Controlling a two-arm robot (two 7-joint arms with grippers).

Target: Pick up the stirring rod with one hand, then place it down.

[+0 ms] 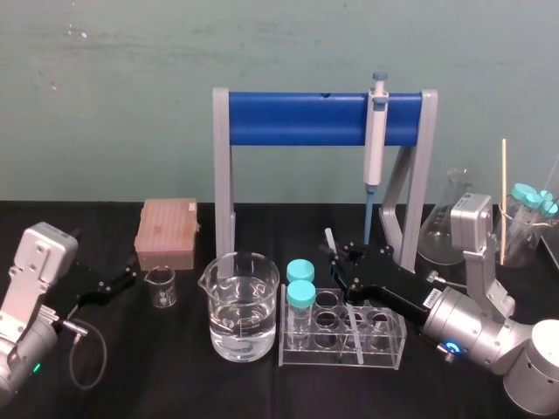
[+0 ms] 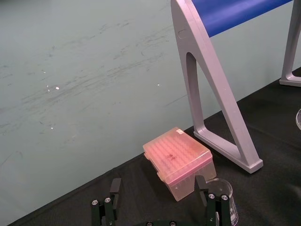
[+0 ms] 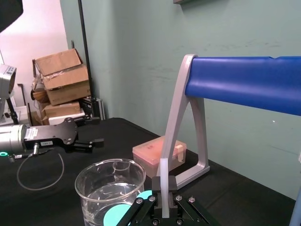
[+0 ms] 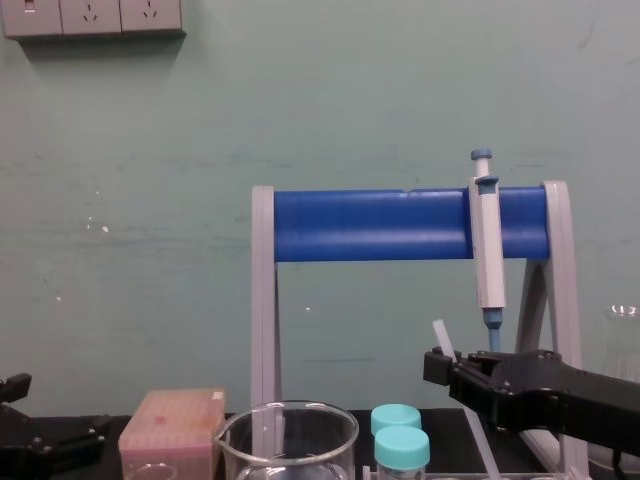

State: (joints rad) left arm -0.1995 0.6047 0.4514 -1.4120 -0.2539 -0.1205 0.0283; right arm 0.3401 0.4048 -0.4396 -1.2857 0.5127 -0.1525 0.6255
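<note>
The stirring rod (image 1: 330,237) is a thin whitish stick, tilted, with its upper end poking above my right gripper (image 1: 339,259). Its lower part runs down over the clear tube rack (image 1: 389,339). The gripper's black fingers are shut on the stirring rod behind the rack. In the right wrist view the rod (image 3: 163,172) stands between the closed fingers of the gripper (image 3: 164,182). From the chest view the rod's tip (image 4: 441,336) rises just above the gripper (image 4: 440,366). My left gripper (image 1: 131,278) rests open at the far left, beside a small beaker (image 1: 161,286).
A large beaker of water (image 1: 240,305) stands left of the rack, which holds two teal-capped tubes (image 1: 300,295). The blue-barred stand (image 1: 306,118) behind carries a grey pipette (image 1: 376,131). A pink tip box (image 1: 168,231) sits at back left, a flask (image 1: 445,218) at back right.
</note>
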